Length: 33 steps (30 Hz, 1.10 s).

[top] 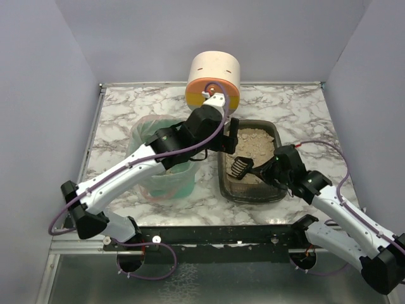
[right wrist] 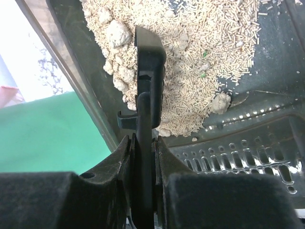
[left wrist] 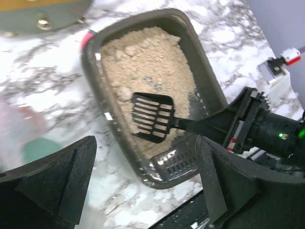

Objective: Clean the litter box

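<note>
Your right claw (right wrist: 143, 143) clamps the scoop (left wrist: 152, 117) near the litter box's (left wrist: 212, 90) left edge. Your left claw (left wrist: 145, 162) gapes empty above.

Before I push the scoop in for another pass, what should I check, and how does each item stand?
1. Right gripper clamped on the scoop handle: ok.
2. Scoop head over the litter inside the litter box: ok.
3. Clumps left to lift: ok, several lie by the box wall beside the scoop.
4. Left gripper open, empty, not touching the scoop: ok.
5. Green bin mouth free for dumping: not ok, the left arm reaches across above it in the top view.
</note>
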Tool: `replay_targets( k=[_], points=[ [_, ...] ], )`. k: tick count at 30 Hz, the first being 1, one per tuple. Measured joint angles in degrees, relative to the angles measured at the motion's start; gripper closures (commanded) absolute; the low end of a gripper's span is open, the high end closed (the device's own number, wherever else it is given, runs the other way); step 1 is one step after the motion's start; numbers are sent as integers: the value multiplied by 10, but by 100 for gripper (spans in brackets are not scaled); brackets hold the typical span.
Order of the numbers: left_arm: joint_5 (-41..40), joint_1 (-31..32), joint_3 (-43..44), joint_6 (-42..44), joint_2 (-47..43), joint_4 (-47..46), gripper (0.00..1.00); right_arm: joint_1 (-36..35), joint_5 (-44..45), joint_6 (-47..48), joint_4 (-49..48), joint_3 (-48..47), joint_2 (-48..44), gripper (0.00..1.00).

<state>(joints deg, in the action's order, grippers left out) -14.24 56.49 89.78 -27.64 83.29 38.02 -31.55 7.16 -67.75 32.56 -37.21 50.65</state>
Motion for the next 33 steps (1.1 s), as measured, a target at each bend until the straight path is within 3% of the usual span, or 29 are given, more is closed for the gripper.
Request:
replay_targets(
  k=[14, 33],
  points=[
    [-175, 0, -64, 33, -154, 118, 7, 0, 46, -133, -113, 83, -20, 100],
    [-373, 0, -128, -41, -275, 229, 3, -3, 105, -162, -291, 127, 61, 100]
  ],
)
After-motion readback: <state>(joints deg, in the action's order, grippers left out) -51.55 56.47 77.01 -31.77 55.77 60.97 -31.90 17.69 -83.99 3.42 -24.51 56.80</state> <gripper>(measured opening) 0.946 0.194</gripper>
